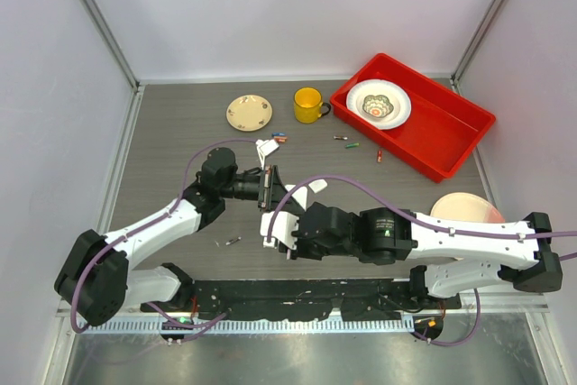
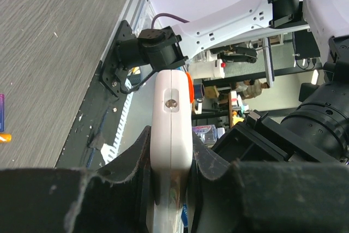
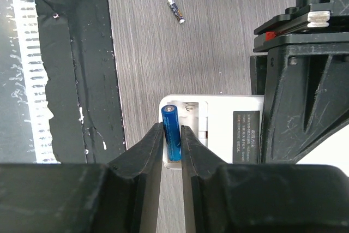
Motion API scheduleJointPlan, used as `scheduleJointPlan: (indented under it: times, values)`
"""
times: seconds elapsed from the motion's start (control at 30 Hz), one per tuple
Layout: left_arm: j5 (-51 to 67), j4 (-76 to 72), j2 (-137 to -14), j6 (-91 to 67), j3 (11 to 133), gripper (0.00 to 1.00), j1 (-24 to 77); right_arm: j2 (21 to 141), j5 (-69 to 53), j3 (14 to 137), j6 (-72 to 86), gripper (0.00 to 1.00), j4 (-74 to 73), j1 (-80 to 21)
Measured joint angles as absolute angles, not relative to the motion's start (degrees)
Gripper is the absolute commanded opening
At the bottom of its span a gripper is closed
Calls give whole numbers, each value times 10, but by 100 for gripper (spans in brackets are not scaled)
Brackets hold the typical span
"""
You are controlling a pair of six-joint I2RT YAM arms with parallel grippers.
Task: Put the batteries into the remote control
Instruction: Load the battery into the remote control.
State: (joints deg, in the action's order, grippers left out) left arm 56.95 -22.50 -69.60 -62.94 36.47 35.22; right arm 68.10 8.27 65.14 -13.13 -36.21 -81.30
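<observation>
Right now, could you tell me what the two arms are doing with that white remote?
The left gripper is clamped on the remote control, with its battery compartment open towards the other arm. The right gripper has a blue battery between its fingers, placed at the edge of that compartment. A few more batteries lie loose on the table, not yet loaded.

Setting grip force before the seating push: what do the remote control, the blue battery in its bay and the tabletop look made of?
The remote control looks like white moulded plastic, with a smooth, evenly coloured shell. The blue battery is probably metal under a glossy blue wrap that catches a highlight. The tabletop is grey with a wood grain, likely matt laminate rather than real wood.
</observation>
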Motion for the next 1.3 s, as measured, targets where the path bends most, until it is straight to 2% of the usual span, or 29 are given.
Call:
scheduleJointPlan:
  times: [0.73, 1.3]
  values:
    - [563, -235, -696, -630, 365, 0, 352, 679, 111, 651, -131, 28, -376, -816]
    - [553, -242, -699, -651, 366, 0, 352, 673, 124, 652, -130, 40, -389, -817]
